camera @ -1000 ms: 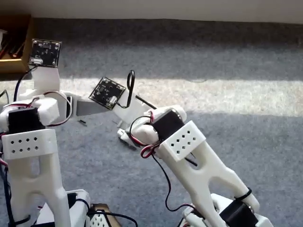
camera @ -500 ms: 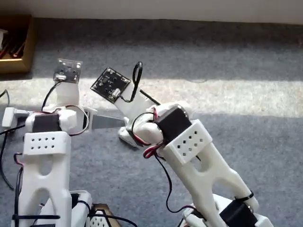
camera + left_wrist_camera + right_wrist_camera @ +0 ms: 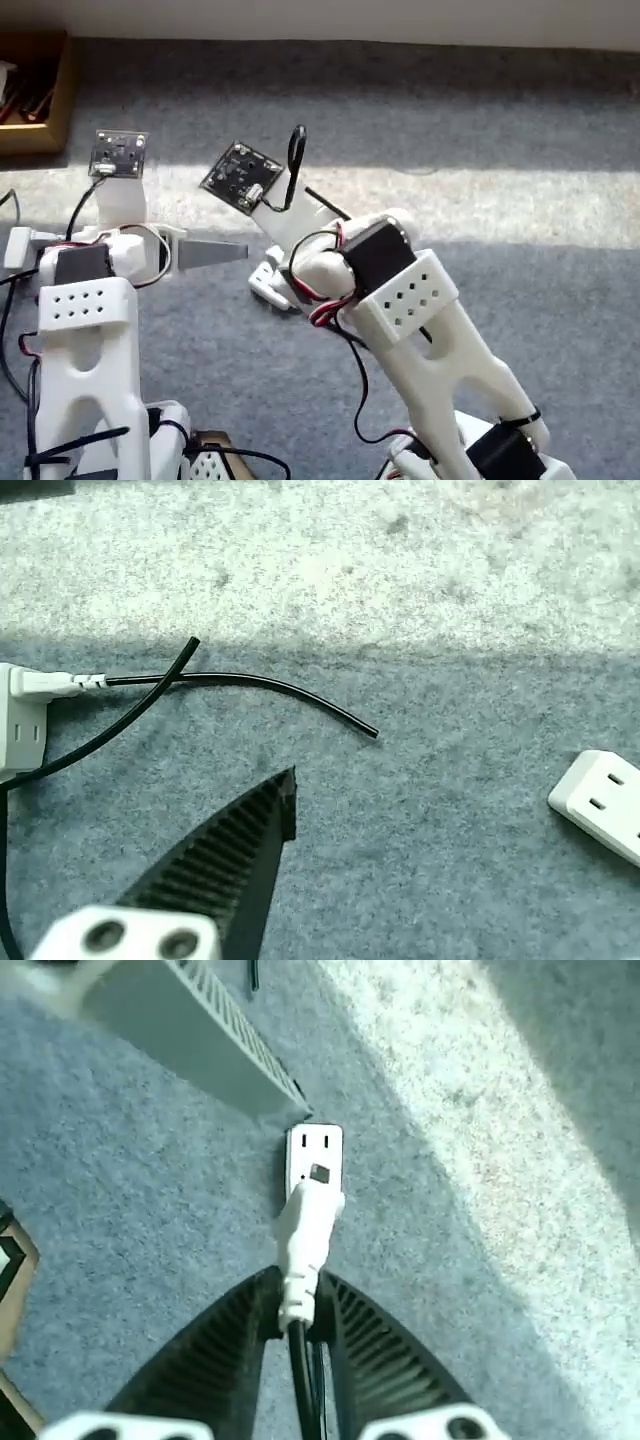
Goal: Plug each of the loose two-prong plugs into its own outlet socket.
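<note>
right end effector [image 3: 297, 1295] pinched on white two-prong plug [image 3: 308, 1222] at cord end, plug nose right over face of white outlet socket [image 3: 315, 1145] on grey fuzzy worktop [image 3: 480, 1210]. left end effector [image 3: 275, 810] near loose black cable [image 3: 250, 683], wide open and empty.

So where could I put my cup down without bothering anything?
The carpet right of the right arm lies bare, as does the far strip by the wall. It is crowded between the arms: an outlet block, cords and the right end effector holding a plug.
</note>
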Available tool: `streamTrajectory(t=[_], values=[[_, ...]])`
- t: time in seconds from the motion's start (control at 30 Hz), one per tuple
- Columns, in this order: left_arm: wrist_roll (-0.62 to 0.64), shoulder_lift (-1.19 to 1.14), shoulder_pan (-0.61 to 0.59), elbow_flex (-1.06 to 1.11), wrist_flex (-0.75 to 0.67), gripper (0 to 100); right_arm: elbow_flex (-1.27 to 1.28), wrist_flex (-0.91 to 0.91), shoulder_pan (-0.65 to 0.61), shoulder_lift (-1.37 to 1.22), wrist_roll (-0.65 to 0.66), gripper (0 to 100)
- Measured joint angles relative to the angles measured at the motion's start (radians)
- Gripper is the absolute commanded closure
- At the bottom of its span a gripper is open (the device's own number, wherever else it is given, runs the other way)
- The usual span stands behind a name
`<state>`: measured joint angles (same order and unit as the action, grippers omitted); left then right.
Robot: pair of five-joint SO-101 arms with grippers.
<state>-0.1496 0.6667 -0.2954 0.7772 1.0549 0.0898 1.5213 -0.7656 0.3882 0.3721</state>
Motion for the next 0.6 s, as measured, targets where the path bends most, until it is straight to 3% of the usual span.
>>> streamTrajectory(t=[0.23, 0.6], values=[[0.000, 0.000, 0.006, 0.000, -0.006, 39, 0.032, 0.000, 0.009, 0.000, -0.021, 99.1], [0.063, 0.000, 0.227, 0.057, -0.012, 39, 0.035, 0.002, -0.034, -0.002, -0.054, 99.1]])
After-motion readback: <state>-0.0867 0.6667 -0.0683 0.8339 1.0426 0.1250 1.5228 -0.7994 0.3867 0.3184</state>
